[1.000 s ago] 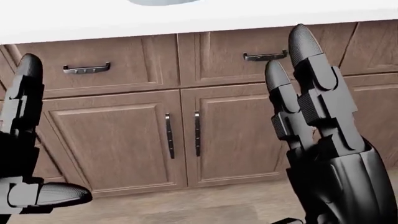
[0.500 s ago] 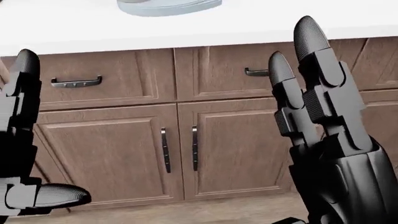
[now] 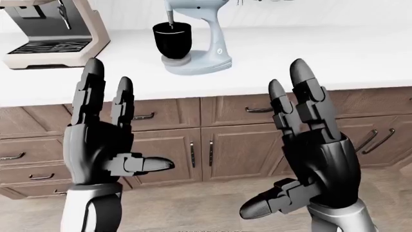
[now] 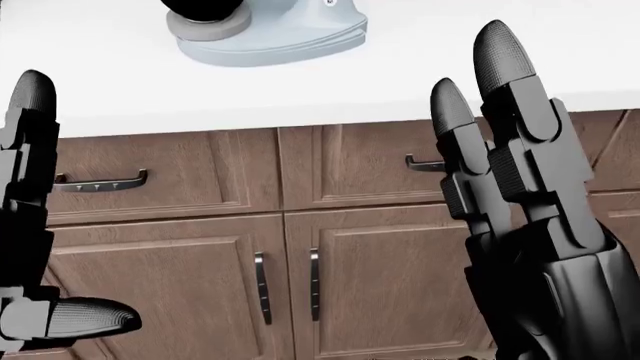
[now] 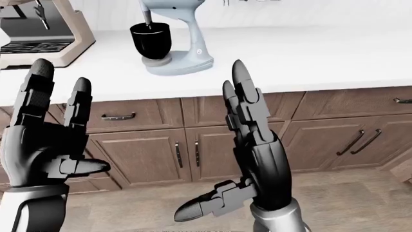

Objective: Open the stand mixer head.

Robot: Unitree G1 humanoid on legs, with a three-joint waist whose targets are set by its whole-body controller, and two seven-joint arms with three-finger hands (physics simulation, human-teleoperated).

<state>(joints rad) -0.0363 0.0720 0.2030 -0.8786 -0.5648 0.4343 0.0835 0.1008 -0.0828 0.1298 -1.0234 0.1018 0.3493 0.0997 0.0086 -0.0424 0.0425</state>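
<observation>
Left-eye view: the stand mixer [image 3: 193, 38] stands far on the table [image 3: 322, 58], its head not yet lifted. The left robot hand [image 3: 103, 140] and right robot hand [image 3: 309, 150] are raised, spread wide, empty, likely readied for reaching. Head view: only the mixer's base and the lower part of its bowl show. Right-eye view: adds nothing new.

Stand mixer [image 4: 275, 34] base on white counter [image 4: 420, 67]; both hands raised, fingers spread – left hand [image 4: 35, 247], right hand [image 4: 520, 217]

3 head cameras facing cabinets [image 4: 330, 180], head view nearer, all sharing counter [image 3: 322, 58]
</observation>
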